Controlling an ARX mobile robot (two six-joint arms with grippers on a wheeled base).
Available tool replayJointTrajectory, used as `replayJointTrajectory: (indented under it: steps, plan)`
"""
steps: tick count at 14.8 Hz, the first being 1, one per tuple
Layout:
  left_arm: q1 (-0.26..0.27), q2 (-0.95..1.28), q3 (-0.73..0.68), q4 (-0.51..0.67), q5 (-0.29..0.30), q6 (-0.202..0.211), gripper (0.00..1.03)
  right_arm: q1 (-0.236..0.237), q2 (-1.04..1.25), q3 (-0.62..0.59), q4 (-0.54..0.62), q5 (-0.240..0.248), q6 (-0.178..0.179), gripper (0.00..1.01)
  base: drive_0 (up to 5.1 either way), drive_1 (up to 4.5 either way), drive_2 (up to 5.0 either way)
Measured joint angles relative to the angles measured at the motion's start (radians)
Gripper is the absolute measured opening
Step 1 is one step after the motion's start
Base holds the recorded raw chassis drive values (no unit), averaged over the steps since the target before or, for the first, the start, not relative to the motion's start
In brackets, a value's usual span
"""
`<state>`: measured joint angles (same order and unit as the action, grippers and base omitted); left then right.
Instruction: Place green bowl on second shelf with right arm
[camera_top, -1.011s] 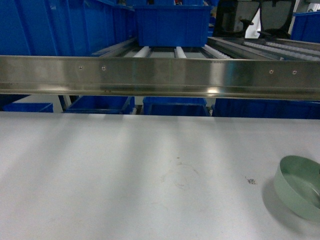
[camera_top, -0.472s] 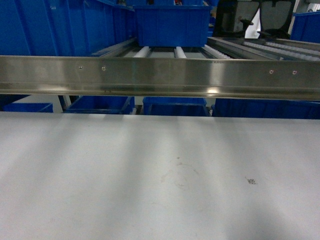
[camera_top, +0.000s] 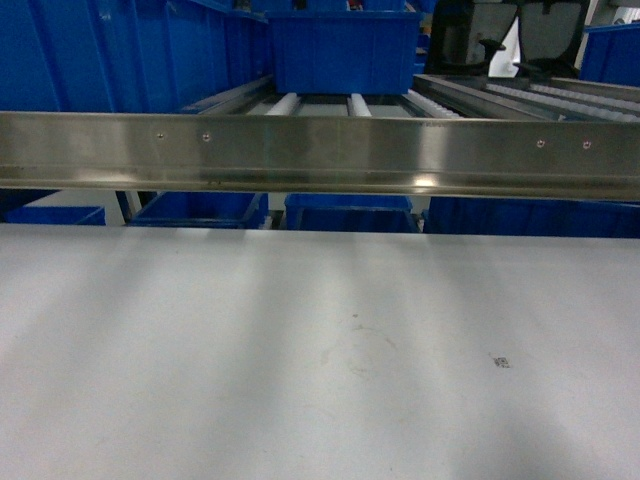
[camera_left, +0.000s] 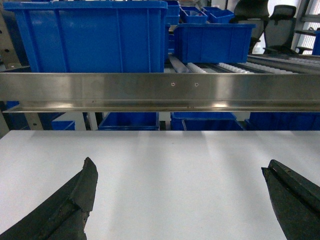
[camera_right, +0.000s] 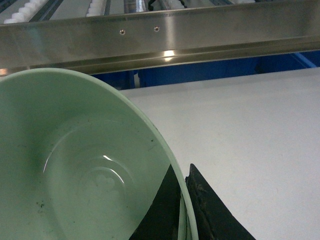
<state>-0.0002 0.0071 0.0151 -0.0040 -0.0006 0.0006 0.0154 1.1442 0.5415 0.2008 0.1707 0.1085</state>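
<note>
Now that the green bowl (camera_right: 75, 165) is gone from the table (camera_top: 300, 380), the right gripper (camera_right: 182, 210) pinches its rim, ready to lift to the second shelf (camera_right: 165, 37); the left gripper (camera_left: 180, 200) is wide apart.

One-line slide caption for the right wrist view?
Right tool pinching the rim of the pale mint-green plastic bowl above the white tabletop, facing the stainless-steel rack rail.

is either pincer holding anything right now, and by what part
The right pincer holds the green bowl by its rim, one finger inside the wall and one outside. The left pincer is open and holds nothing.
</note>
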Motion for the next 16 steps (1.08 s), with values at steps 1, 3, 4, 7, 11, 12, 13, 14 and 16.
replayJointTrajectory:
  steps: [1, 3, 4, 7, 11, 12, 13, 14, 16]
  plan:
    - [0.000, 0.000, 0.000, 0.000, 0.000, 0.000, 0.98, -0.006, 0.001, 0.000, -0.003, -0.012, 0.001, 0.02, 0.0, 0.00, 0.0]
    - [0.000, 0.000, 0.000, 0.000, 0.000, 0.000, 0.98, -0.013, 0.006, 0.000, -0.007, -0.025, 0.003, 0.02, 0.0, 0.00, 0.0]
    - [0.000, 0.000, 0.000, 0.000, 0.000, 0.000, 0.98, -0.019, 0.009, 0.000, -0.009, -0.035, 0.008, 0.02, 0.0, 0.00, 0.0]
    - [0.000, 0.000, 0.000, 0.000, 0.000, 0.000, 0.98, -0.032, 0.018, 0.000, -0.010, -0.062, 0.020, 0.02, 0.0, 0.00, 0.0]
    - [0.000, 0.000, 0.000, 0.000, 0.000, 0.000, 0.98, 0.012, 0.000, -0.025, 0.119, -0.144, 0.004, 0.02, 0.0, 0.00, 0.0]
    - [0.000, 0.000, 0.000, 0.000, 0.000, 0.000, 0.98, 0.010, 0.012, -0.047, 0.191, -0.180, -0.090, 0.02, 0.0, 0.00, 0.0]
    - [0.000, 0.000, 0.000, 0.000, 0.000, 0.000, 0.98, -0.001, 0.013, -0.048, 0.185, -0.195, -0.110, 0.02, 0.0, 0.00, 0.0]
    - [0.000, 0.000, 0.000, 0.000, 0.000, 0.000, 0.98, -0.009, 0.014, -0.048, 0.183, -0.202, -0.113, 0.02, 0.0, 0.00, 0.0]
    - [0.000, 0.000, 0.000, 0.000, 0.000, 0.000, 0.98, -0.039, 0.032, -0.044, 0.132, -0.222, -0.092, 0.02, 0.0, 0.00, 0.0]
